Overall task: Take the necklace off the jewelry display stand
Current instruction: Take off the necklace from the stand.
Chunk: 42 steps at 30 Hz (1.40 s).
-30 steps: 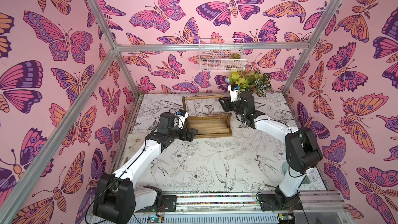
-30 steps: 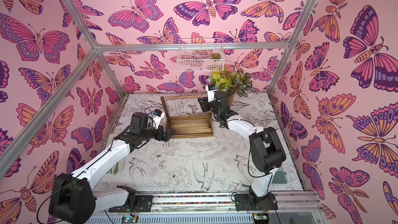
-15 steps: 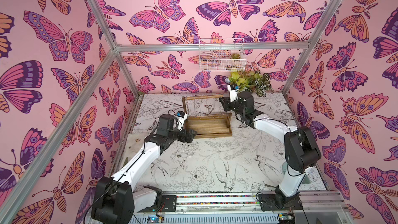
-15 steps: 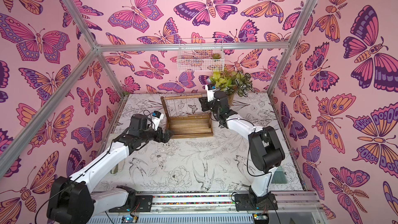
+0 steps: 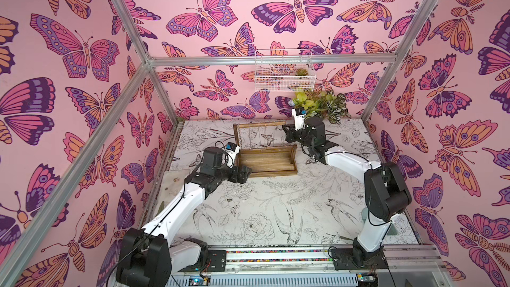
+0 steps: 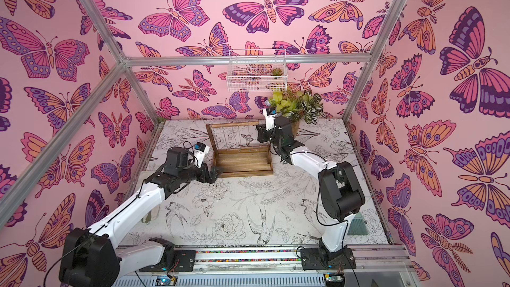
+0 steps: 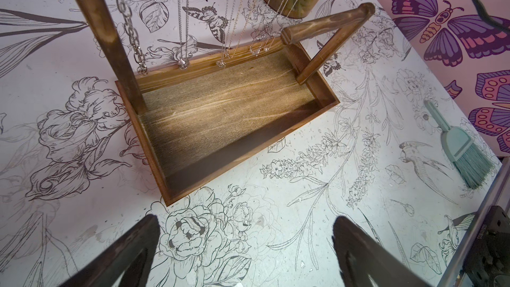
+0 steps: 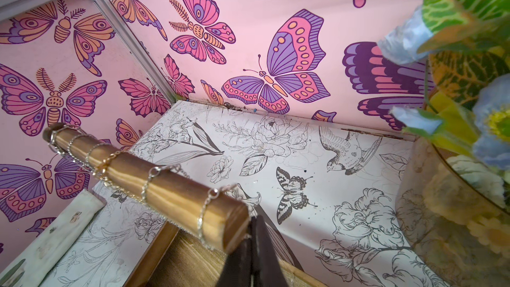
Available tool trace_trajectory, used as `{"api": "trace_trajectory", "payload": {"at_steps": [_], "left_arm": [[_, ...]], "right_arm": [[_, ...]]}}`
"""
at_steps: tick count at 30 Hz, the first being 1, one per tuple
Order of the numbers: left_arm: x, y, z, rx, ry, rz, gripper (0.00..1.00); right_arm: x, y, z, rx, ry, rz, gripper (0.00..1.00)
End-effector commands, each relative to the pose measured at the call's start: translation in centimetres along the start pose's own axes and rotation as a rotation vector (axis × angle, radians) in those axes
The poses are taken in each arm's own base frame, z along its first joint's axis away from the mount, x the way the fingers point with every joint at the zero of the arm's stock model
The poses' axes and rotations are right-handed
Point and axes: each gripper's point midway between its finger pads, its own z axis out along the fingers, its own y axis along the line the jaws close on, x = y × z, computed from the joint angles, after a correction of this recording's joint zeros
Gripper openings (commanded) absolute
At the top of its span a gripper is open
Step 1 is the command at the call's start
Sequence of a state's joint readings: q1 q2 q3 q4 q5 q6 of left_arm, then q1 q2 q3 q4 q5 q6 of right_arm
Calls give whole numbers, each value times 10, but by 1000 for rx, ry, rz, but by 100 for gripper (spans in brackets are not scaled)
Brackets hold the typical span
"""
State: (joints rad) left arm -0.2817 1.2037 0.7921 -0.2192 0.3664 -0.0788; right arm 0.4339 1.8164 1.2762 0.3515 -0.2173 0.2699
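You'll find the stand (image 5: 267, 162) (image 6: 242, 162) toward the back of the table (image 5: 248, 211), tray base flat and both posts upright. The round top bar (image 8: 154, 186) runs from the taller post to a free end. Several necklaces are looped over that bar and hang down toward the tray. In the left wrist view you can see a heavy link chain (image 7: 129, 23) next to one post. Thinner chains beside it end in small pendants (image 7: 183, 62). The necklace (image 8: 204, 216) nearest the bar's end is wrapped around the wood, not yet off.

Your right gripper (image 8: 252, 233) (image 5: 287, 131) is at that same end of the bar. Its fingers are nearly closed with a tiny gap between them. The tips sit just past the bar's end face and just beside that last necklace. You cannot tell from these views whether a strand is caught between the fingers.

Your left gripper (image 7: 245, 225) (image 5: 244, 173) is spread wide and holds nothing. It hovers over the table near the tray's front corner on its own side.

A potted plant (image 5: 323, 104) stands just behind the right gripper, against the back wall. A white wire basket (image 5: 284, 78) hangs on that wall above it. A small teal brush (image 7: 463, 150) lies near the table's right edge, well apart from the stand.
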Motion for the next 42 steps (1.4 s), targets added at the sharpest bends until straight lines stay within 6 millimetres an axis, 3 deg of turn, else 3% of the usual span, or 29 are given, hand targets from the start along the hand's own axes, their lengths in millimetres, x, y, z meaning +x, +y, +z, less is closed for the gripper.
{"api": "trace_trajectory", "payload": {"at_steps": [1,22,42], "left_arm": [[9,1,-3,-3,21,-3,100],[7,-2,-5,6,18,-2,100],[6,-7,0,33,32,10,100]], "right_arm": [[-23,9,-11,2,-43,-39,3],[-40,9,-31,41,-55,-89,2],[-84,19,-56,68,-69,-146,2]]}}
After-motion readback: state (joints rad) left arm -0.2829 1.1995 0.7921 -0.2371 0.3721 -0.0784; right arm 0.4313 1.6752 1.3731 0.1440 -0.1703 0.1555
